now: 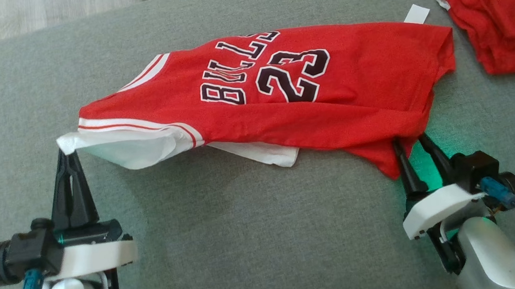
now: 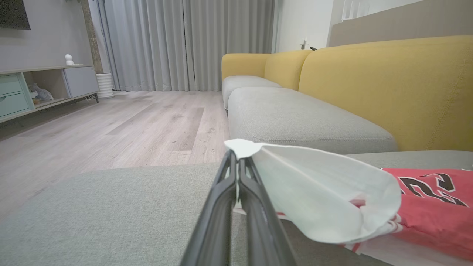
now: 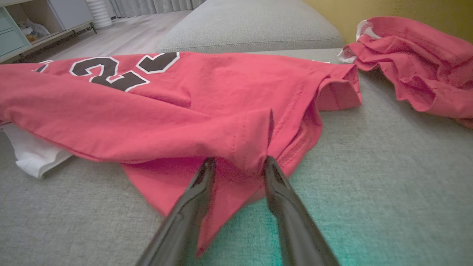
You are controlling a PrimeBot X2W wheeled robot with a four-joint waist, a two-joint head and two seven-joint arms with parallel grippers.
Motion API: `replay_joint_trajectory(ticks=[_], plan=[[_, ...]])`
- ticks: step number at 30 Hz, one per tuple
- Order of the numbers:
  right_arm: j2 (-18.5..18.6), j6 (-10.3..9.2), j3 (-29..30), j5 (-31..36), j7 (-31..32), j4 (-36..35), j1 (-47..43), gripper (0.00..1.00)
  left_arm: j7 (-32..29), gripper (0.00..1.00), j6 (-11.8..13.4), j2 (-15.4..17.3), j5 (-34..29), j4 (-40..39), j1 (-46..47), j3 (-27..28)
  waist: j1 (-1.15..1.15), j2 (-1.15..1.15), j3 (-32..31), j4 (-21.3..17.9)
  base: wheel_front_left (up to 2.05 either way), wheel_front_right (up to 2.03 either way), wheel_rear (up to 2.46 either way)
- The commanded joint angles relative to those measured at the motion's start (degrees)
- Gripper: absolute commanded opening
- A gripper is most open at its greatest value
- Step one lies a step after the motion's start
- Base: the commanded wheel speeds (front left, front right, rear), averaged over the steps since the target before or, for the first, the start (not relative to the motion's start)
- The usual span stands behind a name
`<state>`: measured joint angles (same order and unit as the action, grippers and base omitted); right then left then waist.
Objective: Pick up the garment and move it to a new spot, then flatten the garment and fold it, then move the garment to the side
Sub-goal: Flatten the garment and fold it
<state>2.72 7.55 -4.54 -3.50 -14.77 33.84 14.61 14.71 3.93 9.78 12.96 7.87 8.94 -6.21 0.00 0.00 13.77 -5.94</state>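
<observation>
- Jersey [image 1: 309,90] lies spread on the grey couch cushion [image 1: 249,242], number side up.
- My left gripper [image 1: 68,154] is pressed together on the white sleeve corner [image 1: 70,142], holding it off the cushion.
- Right gripper [image 1: 408,141]: fingers apart, straddling a fold of red hem [image 3: 251,147], not clamped.
- Light, floppy cloth that'll sag and slide, so I'd grab corners and hems, never the middle.

From the head: looks forward and down over the grey cushion [image 1: 230,244], with the whole red jersey [image 1: 354,99] at middle distance. From the left wrist: skims low along the cushion, facing the wooden floor [image 2: 111,125] and yellow sofa back [image 2: 388,85]. From the right wrist: sits very close to the jersey's hem. Shares jersey and cushion across all three.
</observation>
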Motion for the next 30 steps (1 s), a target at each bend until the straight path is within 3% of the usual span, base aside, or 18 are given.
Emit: replay_joint_trajectory(ticks=[1, 4, 5, 6, 11, 17, 22, 25, 27, 30], plan=[[0.16, -0.06, -1.0, 0.64, -0.23, -1.78, 1.18, 0.56, 0.29, 0.0, -0.29, 0.51, -0.7, -1.81, 1.43, 2.58, 0.0, 0.0, -0.03, -0.07, 0.0, 0.0, 0.0], [0.16, -0.06, -1.16, 0.87, -0.23, -2.57, 1.03, 0.25, 0.29, 0.0, -0.52, 0.33, -0.96, -1.75, 1.31, 2.88, 0.0, 0.0, -0.15, -0.18, 0.0, 0.0, 0.0], [0.16, -0.06, -1.18, 0.95, -0.23, -2.72, 0.98, 0.04, 0.29, 0.0, -0.59, 0.28, -1.04, -1.73, 1.28, 3.0, 0.0, 0.0, -0.19, -0.21, 0.0, 0.0, 0.0], [0.16, -0.06, -1.22, 0.98, -0.23, -2.8, 0.92, 0.0, 0.29, 0.0, -0.66, 0.22, -1.12, -1.69, 1.26, 3.1, 0.0, 0.0, -0.27, -0.23, 0.0, 0.0, 0.0], [0.16, -0.06, -0.76, 1.72, -0.23, -4.7, 0.3, 0.0, 0.29, 0.0, -1.35, -0.12, -1.6, -2.82, 1.73, 3.52, 0.0, 0.0, -1.04, -0.19, 0.0, 0.0, 0.0], [0.67, -0.06, 1.38, 2.28, -0.23, -14.43, -1.85, 0.0, 0.29, 0.0, -4.1, -0.38, 0.49, -8.67, 3.74, 5.27, 0.0, 0.0, -2.83, -0.56, 0.0, 0.0, 0.0], [6.0, -0.06, 2.68, 1.03, 2.3, -28.68, -2.01, 0.0, -0.59, 0.0, -7.19, 1.13, 3.47, -16.25, 8.06, 5.85, 0.0, 0.0, -4.81, -1.17, 0.0, 0.0, 0.0], [10.21, -0.06, 4.03, 0.48, 8.37, -40.25, -0.63, 0.0, -3.34, 0.0, -8.53, 2.72, 5.29, -21.99, 13.39, 5.44, 0.0, 0.0, -5.38, -1.19, 0.0, 0.0, 0.0], [11.82, -0.06, 4.35, 0.4, 10.68, -43.92, 0.37, 0.0, -4.71, 0.0, -8.87, 3.18, 6.15, -23.66, 15.73, 5.25, 0.0, 0.0, -5.44, -1.13, 0.0, 0.0, 0.0], [17.04, -0.06, 4.7, -3.07, 19.07, -52.93, 7.34, 0.0, -10.96, 0.0, -9.83, 5.1, 9.48, -26.53, 27.2, 4.05, 0.0, 0.0, -4.97, -0.62, 0.0, 0.0, 0.0]])
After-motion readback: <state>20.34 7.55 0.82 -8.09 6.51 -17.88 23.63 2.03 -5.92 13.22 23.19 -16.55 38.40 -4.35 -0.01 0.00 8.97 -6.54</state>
